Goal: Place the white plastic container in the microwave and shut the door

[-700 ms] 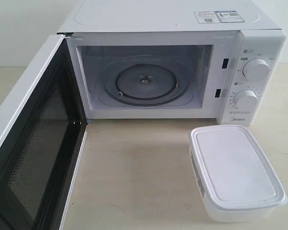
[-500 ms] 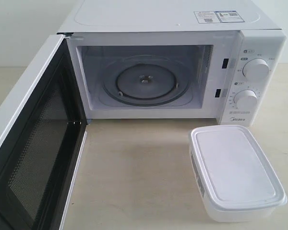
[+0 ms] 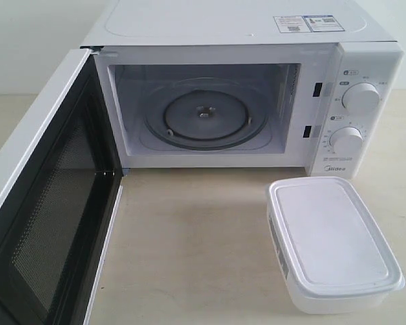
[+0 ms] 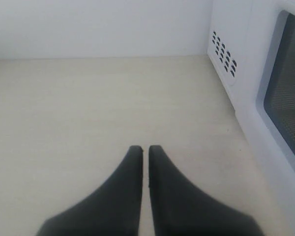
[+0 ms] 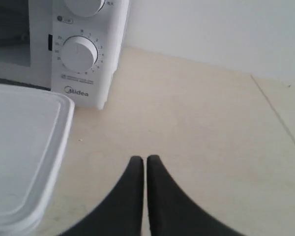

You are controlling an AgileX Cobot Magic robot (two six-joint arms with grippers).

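While the door (image 3: pixel 51 203) stands swung wide at the left, the left gripper (image 4: pixel 145 149) hovers over the table (image 4: pixel 88 108) beside its outer face, fingers pressed together on nothing. The microwave (image 3: pixel 243 27) shows its glass turntable (image 3: pixel 203 115). Further right, the white plastic container (image 3: pixel 335 237) rests lidded on the table before the knobs (image 3: pixel 360 98). The right gripper (image 5: pixel 145 160), likewise pressed together, hovers just beside it.

The white microwave (image 3: pixel 237 27) stands with its door (image 3: pixel 47 203) swung wide to the left, black mesh face showing, and the glass turntable (image 3: pixel 204 116) in plain sight. The container (image 3: pixel 335 244), lid on, sits outside, just in front of the knobs (image 3: pixel 360 97).
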